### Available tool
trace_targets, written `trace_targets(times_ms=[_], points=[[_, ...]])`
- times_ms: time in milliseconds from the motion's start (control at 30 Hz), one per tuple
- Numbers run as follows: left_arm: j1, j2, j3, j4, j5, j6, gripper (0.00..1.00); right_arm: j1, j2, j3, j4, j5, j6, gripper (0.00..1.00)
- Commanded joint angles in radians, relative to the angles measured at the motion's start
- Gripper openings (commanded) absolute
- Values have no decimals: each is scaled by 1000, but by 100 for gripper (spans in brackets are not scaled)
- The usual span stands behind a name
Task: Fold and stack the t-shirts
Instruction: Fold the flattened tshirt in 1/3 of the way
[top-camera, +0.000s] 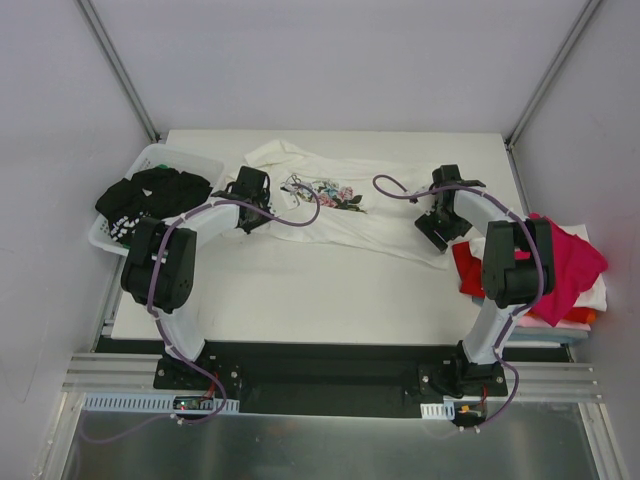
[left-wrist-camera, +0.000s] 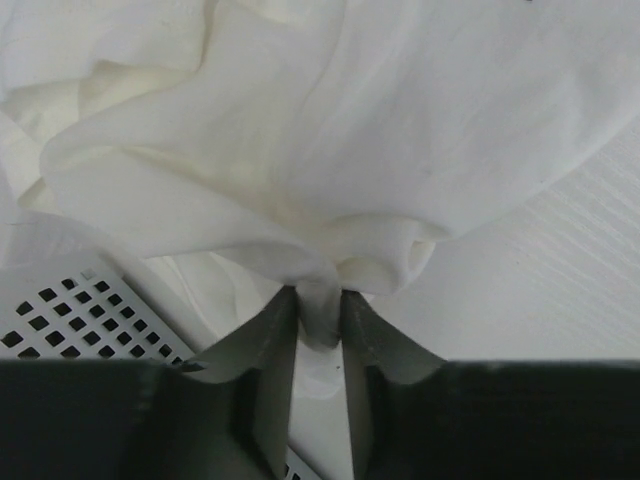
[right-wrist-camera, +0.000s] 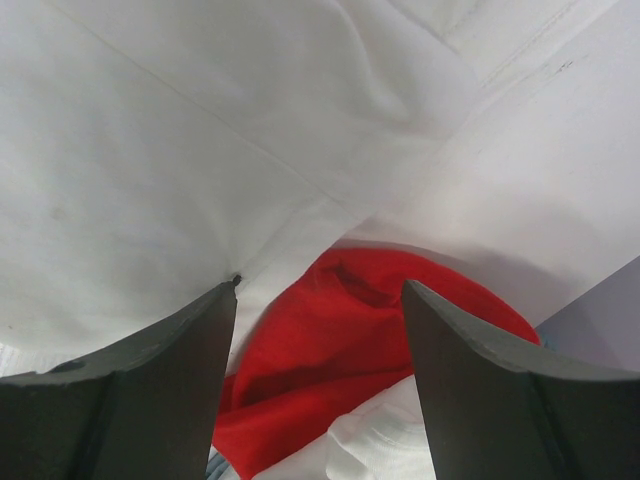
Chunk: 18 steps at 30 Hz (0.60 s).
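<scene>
Left wrist view: left gripper (left-wrist-camera: 319, 318) jaws pinched on white t-shirt (left-wrist-camera: 330, 130) bunch, rest ahead of tips; right gripper (right-wrist-camera: 320, 320) jaws spread, hem beside one tip. Hem to be gripped w/o red tee (right-wrist-camera: 330, 395).

A white counter (top-camera: 320, 290) fills the middle, its bare surface evenly and softly lit. Pale grey walls (top-camera: 330, 60) close it in at 9, 12 and 3 o'clock. Slanted aluminium struts (top-camera: 117, 65) rise from the far corners at 11 and 1 o'clock. At 6 o'clock an aluminium rail (top-camera: 100, 372) runs along the near edge, with a brushed metal sheet (top-camera: 320, 450) below it.
</scene>
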Motion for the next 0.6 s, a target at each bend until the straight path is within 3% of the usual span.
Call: trace_targets(times_ms=[0, 67, 567], points=[[8, 1, -3, 10, 20, 1, 13, -8, -53, -12, -15, -3, 6, 70], [11, -4, -4, 10, 20, 1, 0, -7, -50, -12, -15, -6, 6, 70], [18, -157, -53, 10, -106, 83, 4, -7, -36, -21, -4, -6, 6, 70]])
